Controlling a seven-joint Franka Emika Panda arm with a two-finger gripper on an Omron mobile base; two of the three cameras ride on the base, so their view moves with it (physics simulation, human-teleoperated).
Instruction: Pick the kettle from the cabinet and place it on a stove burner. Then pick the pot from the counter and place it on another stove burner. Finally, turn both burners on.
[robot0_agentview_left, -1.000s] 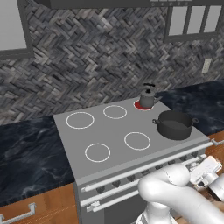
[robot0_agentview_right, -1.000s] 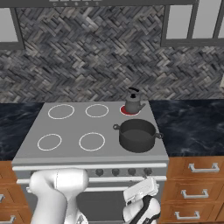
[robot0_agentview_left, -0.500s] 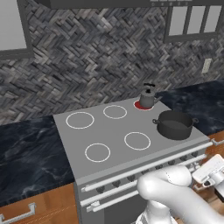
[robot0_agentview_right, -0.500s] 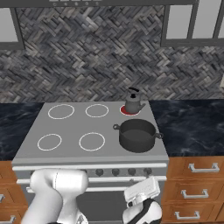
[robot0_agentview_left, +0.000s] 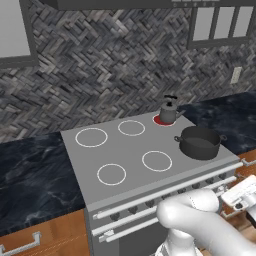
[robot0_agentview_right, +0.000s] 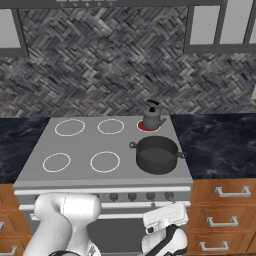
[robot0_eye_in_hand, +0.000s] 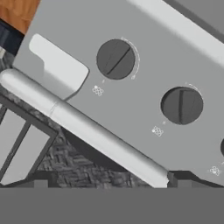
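The small dark kettle (robot0_agentview_left: 168, 113) (robot0_agentview_right: 151, 118) stands on the back right burner, which glows red around it. The wide dark pot (robot0_agentview_left: 200, 142) (robot0_agentview_right: 157, 154) sits on the front right burner in front of the kettle. My hand (robot0_agentview_left: 244, 194) (robot0_agentview_right: 165, 220) hangs low against the stove's front panel, below the pot. In the hand view my gripper (robot0_eye_in_hand: 109, 183) is open, fingertips (robot0_eye_in_hand: 40, 183) wide apart, facing two round dark knobs (robot0_eye_in_hand: 116, 59) (robot0_eye_in_hand: 181, 105) above the oven's handle bar (robot0_eye_in_hand: 87, 129). It holds nothing. The cabinet is in view.
Black marble counter (robot0_agentview_left: 35, 170) (robot0_agentview_right: 220, 145) flanks the grey cooktop (robot0_agentview_left: 130, 150) on both sides. Four bare burner rings lie left of the pot. Brown drawers with silver handles (robot0_agentview_right: 232, 191) sit right of the oven, close to my hand.
My hand has crept slightly to the right along the stove front. The gripper has stayed open. Kettle and pot have not moved.
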